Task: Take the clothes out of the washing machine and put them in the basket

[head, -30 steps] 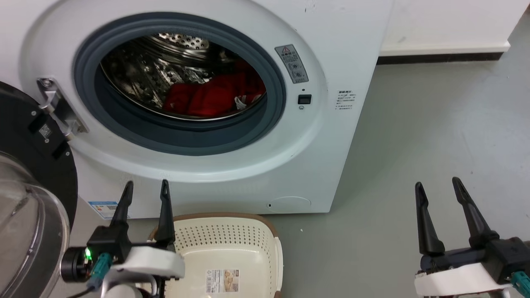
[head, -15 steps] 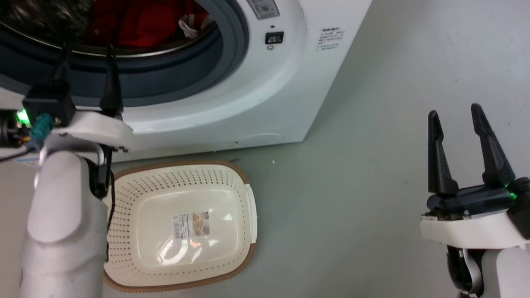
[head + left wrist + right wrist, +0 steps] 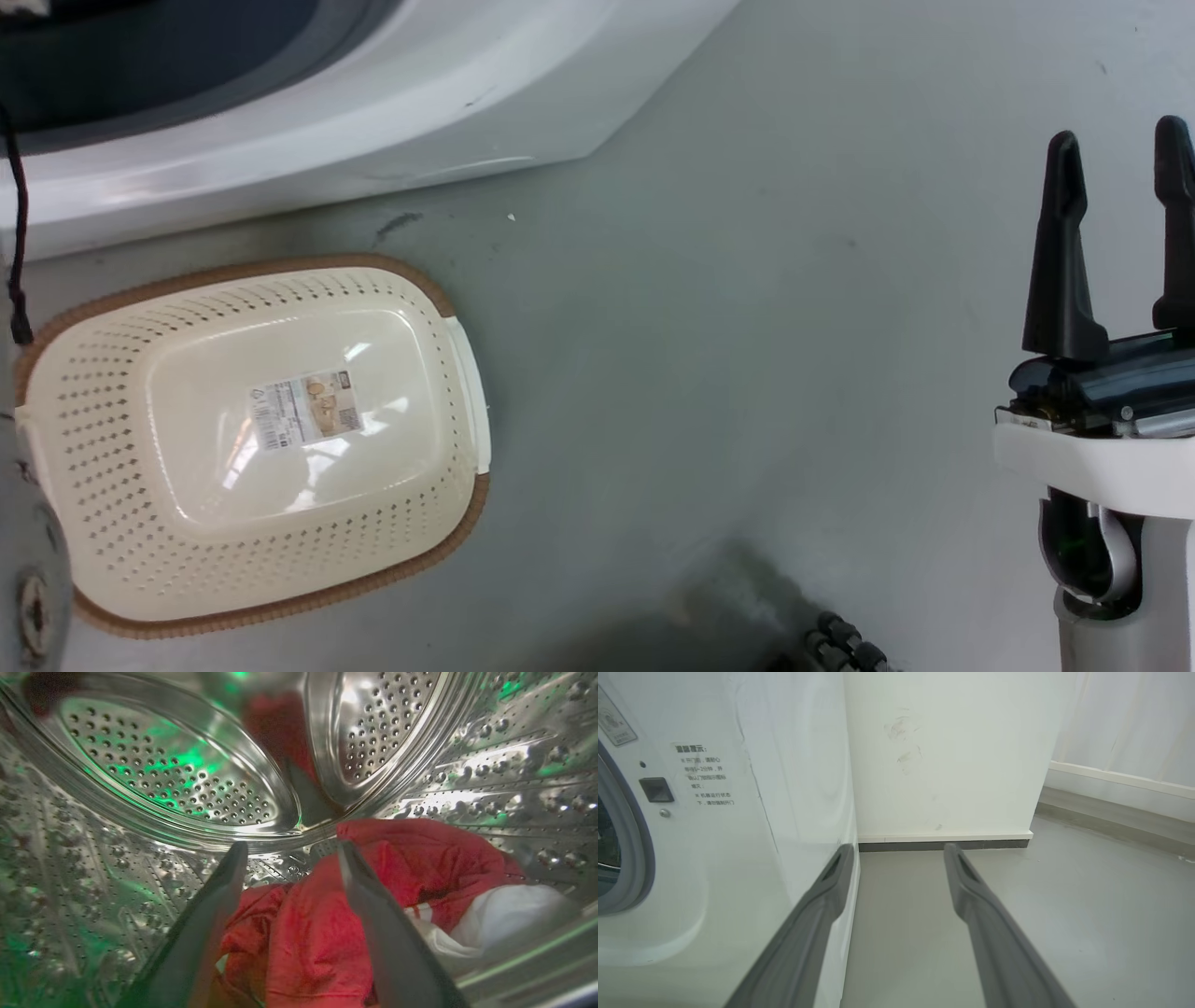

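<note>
Carried since the earlier frame from outside the machine (image 3: pixel 373 103) into its drum (image 3: pixel 163 779), the left gripper (image 3: pixel 292 845) is held wide open near the clothes (image 3: pixel 303 933), a soft, light, limp heap lying low at the drum's right, probably best pinched where it is bunched highest.

drum: we see a perforated steel drum (image 3: pixel 177 779), mirror-glossy metal;
clothes: bright red, white-panelled garment (image 3: pixel 308 933), crumpled matt cloth;
basket: cream oval perforated basket (image 3: pixel 93 448), smooth shiny plastic; paper label (image 3: pixel 305 409)
</note>
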Motion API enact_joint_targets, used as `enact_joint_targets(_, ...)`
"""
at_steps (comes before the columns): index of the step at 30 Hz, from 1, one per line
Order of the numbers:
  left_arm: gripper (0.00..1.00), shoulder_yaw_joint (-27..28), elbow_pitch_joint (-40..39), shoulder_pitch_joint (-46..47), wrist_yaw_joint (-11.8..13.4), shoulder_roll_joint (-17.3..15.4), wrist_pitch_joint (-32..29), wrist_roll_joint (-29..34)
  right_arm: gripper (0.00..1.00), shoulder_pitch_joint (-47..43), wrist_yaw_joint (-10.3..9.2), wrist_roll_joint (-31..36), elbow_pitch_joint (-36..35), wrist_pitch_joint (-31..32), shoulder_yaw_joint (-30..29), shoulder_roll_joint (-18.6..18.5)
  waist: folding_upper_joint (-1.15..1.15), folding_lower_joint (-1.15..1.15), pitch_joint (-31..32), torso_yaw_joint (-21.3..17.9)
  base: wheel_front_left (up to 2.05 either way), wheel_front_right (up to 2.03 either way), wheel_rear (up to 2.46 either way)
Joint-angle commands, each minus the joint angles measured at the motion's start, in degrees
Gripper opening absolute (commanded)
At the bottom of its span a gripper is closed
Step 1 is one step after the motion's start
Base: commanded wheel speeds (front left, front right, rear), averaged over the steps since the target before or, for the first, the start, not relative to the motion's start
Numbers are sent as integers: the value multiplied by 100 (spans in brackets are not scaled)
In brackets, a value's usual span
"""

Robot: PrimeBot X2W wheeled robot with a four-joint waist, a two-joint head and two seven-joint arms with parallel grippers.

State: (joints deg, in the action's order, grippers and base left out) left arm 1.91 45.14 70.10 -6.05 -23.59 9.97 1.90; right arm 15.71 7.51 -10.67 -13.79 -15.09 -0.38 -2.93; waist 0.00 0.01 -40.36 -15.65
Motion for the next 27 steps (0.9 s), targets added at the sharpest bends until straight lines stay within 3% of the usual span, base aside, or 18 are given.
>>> enact_joint_targets(1,100,-62,135,295,-32,-116,-175,58,100,142,-4,-60,-44,-12,5,10,0,-1,-401,-260,0,0,0)
enact_joint_targets(5,100,-325,479,1008,-103,-274,-788,75,100,212,-4,-206,-76,-12,57,8,0,-1,-644,-373,0,0,0)
enact_joint_targets(9,100,-573,763,1756,-128,-478,-1811,38,100,262,-4,-324,-125,-11,59,9,0,-1,-865,-441,0,0,0)
enact_joint_targets(17,100,-1290,1262,2974,-134,-570,-4080,-661,100,289,-4,-417,-201,-12,110,8,0,-1,-1172,-493,0,0,0)
enact_joint_targets(21,100,-1461,1416,3354,-136,-638,-4927,-786,100,318,-4,-468,-237,-12,149,8,0,-1,-1313,-533,0,0,0)
enact_joint_targets(27,100,-1644,1437,3598,-134,-731,-5553,-676,100,313,-4,-626,-262,-12,193,8,0,-1,-1494,-645,0,0,0)
